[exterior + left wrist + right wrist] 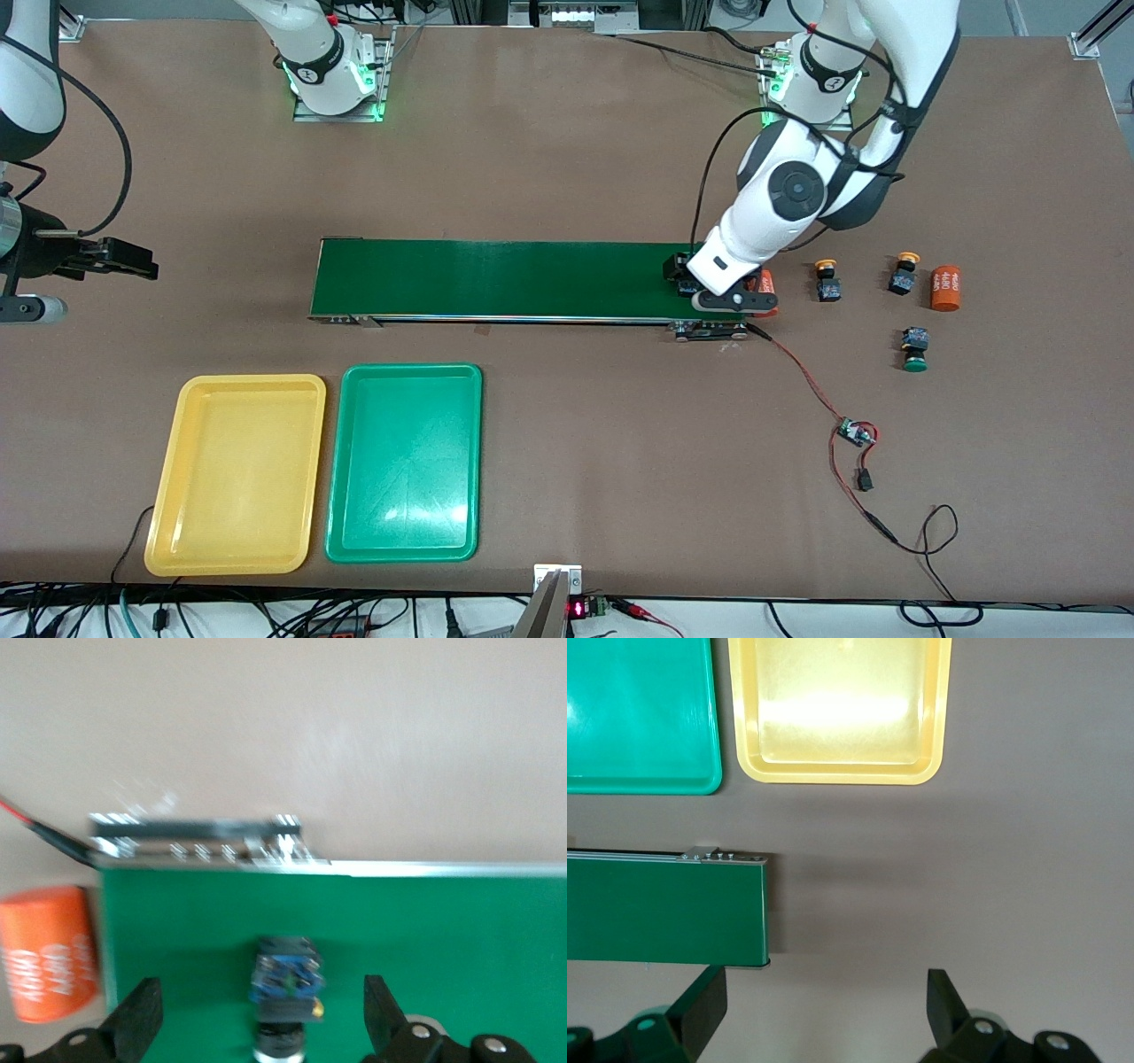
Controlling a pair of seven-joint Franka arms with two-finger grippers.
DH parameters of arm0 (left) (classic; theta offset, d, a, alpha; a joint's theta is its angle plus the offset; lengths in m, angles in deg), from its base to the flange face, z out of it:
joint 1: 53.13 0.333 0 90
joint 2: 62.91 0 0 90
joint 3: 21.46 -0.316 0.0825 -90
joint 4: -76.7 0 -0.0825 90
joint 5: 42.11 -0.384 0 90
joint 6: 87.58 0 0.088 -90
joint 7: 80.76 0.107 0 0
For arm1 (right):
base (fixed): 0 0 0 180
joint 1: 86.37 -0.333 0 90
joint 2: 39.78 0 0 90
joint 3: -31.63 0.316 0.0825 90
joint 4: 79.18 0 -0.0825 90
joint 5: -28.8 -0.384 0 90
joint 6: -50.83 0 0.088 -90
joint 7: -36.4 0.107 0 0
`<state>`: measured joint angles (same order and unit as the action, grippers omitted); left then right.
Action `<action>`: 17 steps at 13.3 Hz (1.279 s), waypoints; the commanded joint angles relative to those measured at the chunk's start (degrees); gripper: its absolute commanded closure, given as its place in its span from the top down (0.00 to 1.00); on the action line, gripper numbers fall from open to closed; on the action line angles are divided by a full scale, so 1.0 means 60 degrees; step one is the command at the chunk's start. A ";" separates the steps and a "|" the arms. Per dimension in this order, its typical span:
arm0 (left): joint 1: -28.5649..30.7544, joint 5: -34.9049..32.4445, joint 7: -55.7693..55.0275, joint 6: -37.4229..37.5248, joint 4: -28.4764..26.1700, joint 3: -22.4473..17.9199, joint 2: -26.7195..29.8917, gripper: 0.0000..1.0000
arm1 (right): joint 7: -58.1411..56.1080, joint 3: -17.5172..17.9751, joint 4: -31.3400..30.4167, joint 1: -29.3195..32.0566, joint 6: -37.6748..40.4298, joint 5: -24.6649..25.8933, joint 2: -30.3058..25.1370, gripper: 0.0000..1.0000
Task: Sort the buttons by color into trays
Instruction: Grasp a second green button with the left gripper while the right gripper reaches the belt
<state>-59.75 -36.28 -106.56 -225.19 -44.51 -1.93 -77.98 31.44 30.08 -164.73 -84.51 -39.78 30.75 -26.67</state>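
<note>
Left gripper (257,1028) hovering over the belt (496,276) end, fingers (137,1023) wide, a button (285,979) lying on the belt between them, unheld. Lifting straight up advised, avoiding nudging it. Right gripper (819,1010) waiting wide near belt's other end; trays (235,474) empty.

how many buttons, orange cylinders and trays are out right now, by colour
yellow-orange buttons: 2
green button: 1
button on the belt, cap colour hidden: 1
orange cylinders: 2
yellow tray: 1
green tray: 1
total: 8
</note>
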 commanded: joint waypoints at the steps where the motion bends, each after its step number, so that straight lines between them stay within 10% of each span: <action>1: 0.1346 0.0083 0.0897 0.0243 -0.0145 -0.0031 0.0578 1.00 | -0.0051 -0.0005 -0.0549 -0.0030 0.0072 -0.0178 -0.0382 1.00; 10: 0.4542 -0.1090 0.6157 0.0243 0.0646 -0.1116 -0.0328 1.00 | 0.0429 -0.0035 -0.6406 0.0029 -0.2973 -0.0222 -0.4042 1.00; 17: 0.5380 -0.1090 0.7915 0.0229 0.1185 -0.1101 -0.2186 1.00 | 0.3885 0.0082 -0.6469 -0.2561 -0.3382 -0.0222 -0.3592 1.00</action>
<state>-27.67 -42.03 -61.50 -224.62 -41.02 -9.32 -87.76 48.70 30.86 -203.17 -95.57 -57.82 29.84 -49.41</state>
